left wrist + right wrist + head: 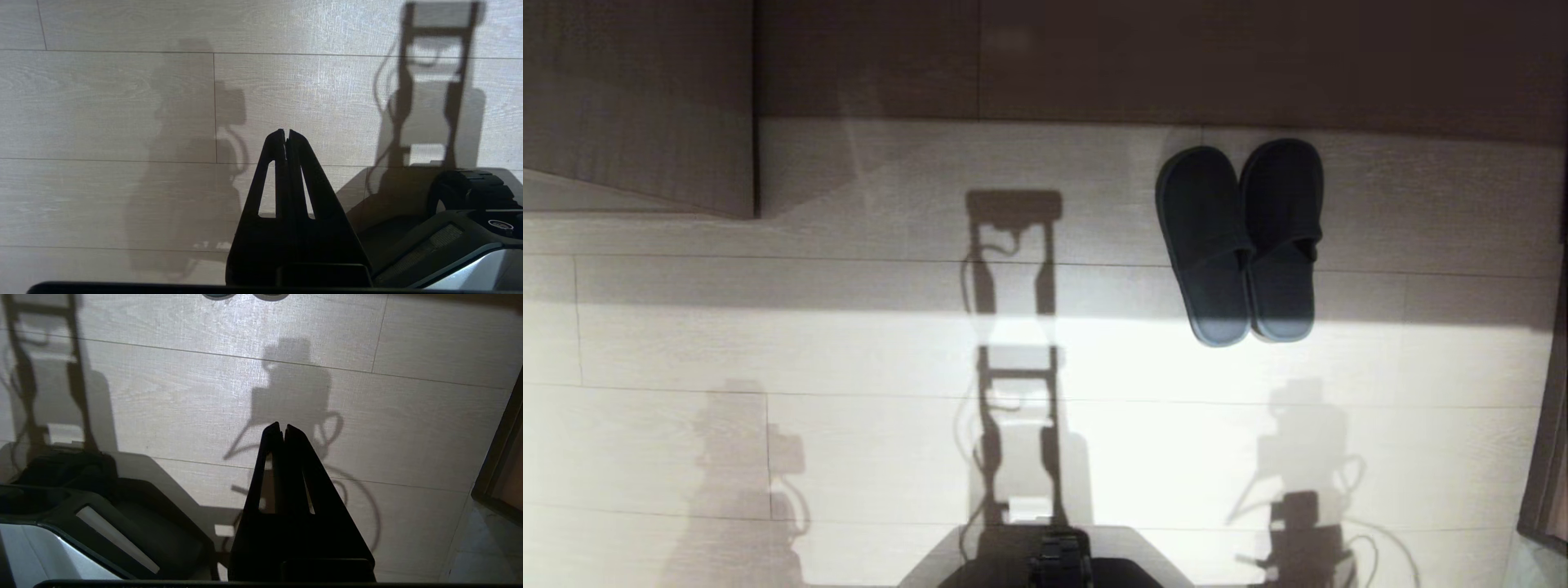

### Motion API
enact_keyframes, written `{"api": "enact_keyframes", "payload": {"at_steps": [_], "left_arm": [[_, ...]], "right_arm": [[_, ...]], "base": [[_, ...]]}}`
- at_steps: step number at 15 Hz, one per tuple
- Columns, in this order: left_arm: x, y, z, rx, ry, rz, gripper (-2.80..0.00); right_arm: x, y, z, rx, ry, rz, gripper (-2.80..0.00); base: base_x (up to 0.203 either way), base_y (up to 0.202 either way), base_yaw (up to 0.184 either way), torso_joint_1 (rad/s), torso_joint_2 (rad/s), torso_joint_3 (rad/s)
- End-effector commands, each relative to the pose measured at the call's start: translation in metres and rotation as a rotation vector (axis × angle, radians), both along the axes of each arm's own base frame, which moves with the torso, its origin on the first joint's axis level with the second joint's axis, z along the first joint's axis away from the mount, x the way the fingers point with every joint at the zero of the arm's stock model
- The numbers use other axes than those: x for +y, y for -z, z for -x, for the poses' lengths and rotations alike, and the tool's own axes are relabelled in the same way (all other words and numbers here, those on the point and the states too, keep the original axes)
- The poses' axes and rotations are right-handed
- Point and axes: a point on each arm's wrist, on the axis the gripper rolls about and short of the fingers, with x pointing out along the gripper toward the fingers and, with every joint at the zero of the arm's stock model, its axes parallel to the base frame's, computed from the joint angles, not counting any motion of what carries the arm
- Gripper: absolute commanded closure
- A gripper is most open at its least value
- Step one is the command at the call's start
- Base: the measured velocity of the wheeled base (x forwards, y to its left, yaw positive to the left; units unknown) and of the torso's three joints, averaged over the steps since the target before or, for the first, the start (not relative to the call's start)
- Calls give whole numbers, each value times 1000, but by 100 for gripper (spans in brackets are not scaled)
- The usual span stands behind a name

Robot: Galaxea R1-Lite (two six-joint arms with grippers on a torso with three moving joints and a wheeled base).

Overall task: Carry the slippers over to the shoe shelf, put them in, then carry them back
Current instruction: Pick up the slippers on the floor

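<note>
Dark slate-blue slide slippers (1241,241) lie together on pale plank floor (768,343), apparently well ahead of right hand (283,426); both hands pressed together, left hand (286,132) empty.

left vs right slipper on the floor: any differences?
The left slipper lies a little nearer the robot than the right slipper, its heel reaching further into the bright patch. The left one is slightly tilted, while the right one lies nearly straight. Both are dark slides, sole down, toes toward the far wall, side by side and touching or nearly so, untouched by either gripper.
</note>
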Motion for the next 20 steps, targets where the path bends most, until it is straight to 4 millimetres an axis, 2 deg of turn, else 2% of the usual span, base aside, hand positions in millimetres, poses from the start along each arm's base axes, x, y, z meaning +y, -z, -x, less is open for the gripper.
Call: {"api": "enact_keyframes", "payload": {"at_steps": [1,8,14,15,17,18,20], "left_arm": [[0,0,0,0,0,0,0],[0,0,0,0,0,2,0],[0,0,0,-2,0,-8,0],[0,0,0,0,0,-4,0],[0,0,0,-2,-3,-1,0],[0,0,0,-2,-3,-3,0],[0,0,0,-2,-2,-3,0]], "right_arm": [[0,0,0,1,-1,6,0],[0,0,0,1,3,7,0],[0,0,0,4,3,-11,0],[0,-4,1,-21,-7,-9,0],[1,-27,2,-41,-53,-8,0],[1,-40,-3,-14,-69,-6,0],[2,-69,-28,84,-96,0,0]], "base": [[0,0,0,1,2,-195],[0,0,0,0,3,-196],[0,0,0,3,1,-36],[0,0,0,0,0,0],[0,0,0,0,0,0],[0,0,0,0,0,0],[0,0,0,0,0,0]]}}
